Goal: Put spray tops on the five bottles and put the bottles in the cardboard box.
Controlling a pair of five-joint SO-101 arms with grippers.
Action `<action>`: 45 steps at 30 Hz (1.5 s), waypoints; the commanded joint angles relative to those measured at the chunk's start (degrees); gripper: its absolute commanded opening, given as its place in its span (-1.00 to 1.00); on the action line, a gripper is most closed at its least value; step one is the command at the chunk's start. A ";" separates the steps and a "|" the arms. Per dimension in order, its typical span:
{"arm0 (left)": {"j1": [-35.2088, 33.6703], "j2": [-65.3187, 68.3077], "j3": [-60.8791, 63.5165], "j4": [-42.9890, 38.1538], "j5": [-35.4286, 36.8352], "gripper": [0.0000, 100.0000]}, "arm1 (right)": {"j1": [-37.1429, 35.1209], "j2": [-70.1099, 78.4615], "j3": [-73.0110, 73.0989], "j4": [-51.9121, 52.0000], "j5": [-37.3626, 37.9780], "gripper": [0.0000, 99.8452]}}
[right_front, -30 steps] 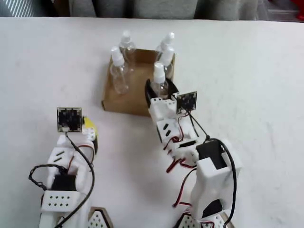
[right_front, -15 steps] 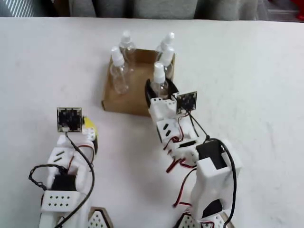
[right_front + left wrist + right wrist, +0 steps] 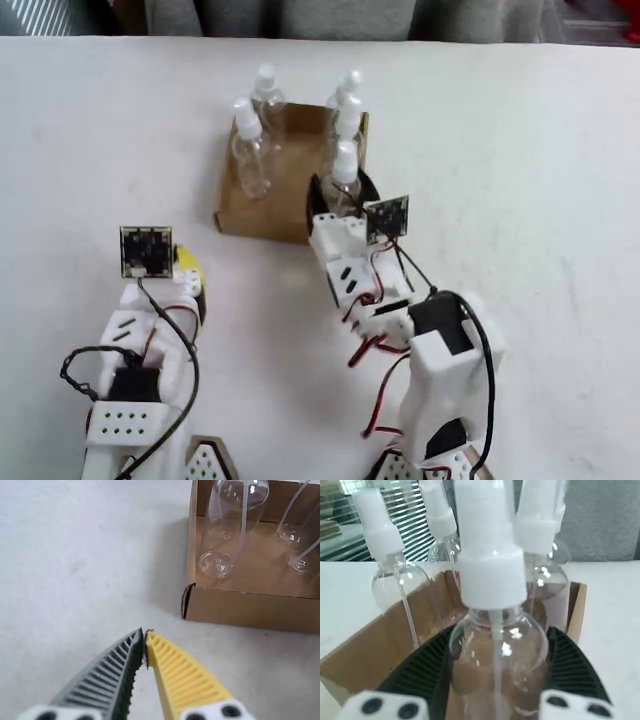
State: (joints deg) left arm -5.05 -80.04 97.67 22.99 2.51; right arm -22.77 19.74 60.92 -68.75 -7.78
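Right wrist view has the right claw [image 3: 497,680] clamped around a clear bottle [image 3: 492,645] with its white spray top [image 3: 490,575] on, upright at the near right corner of the cardboard box [image 3: 245,215]. Four more capped bottles [image 3: 250,155] stand inside the box. The left claw [image 3: 145,635] is pinched shut on nothing, low over the table [image 3: 75,555] near the box's near left corner.

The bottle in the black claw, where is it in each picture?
High view: the held bottle stands in the right gripper, at the near right corner of the cardboard box.
Left wrist view: I cannot tell it from the other bottles in the cardboard box.
Right wrist view: the middle, between the black fingers.
Shared landmark: the cardboard box.
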 commanded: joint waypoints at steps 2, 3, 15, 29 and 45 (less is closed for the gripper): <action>0.48 -0.57 -0.26 -1.93 -0.70 -0.95 | -0.57 -1.71 0.35 -0.48 3.60 -0.58; 0.48 -0.57 -0.26 -1.93 -0.70 -0.95 | -0.57 -2.33 0.97 -0.48 4.57 -0.58; 0.48 -0.57 -0.26 -1.93 -0.70 -0.95 | -1.27 -6.73 3.69 2.95 5.36 -0.32; 0.48 -0.57 -0.26 -1.93 -0.70 -0.95 | -0.31 -15.43 5.10 3.38 5.36 -0.31; 0.48 -0.57 -0.26 -1.93 -0.70 -0.95 | -0.40 -37.67 13.63 14.81 5.27 -0.31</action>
State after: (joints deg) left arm -5.05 -80.04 97.67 22.99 2.51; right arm -23.56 -11.12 73.76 -56.18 -3.21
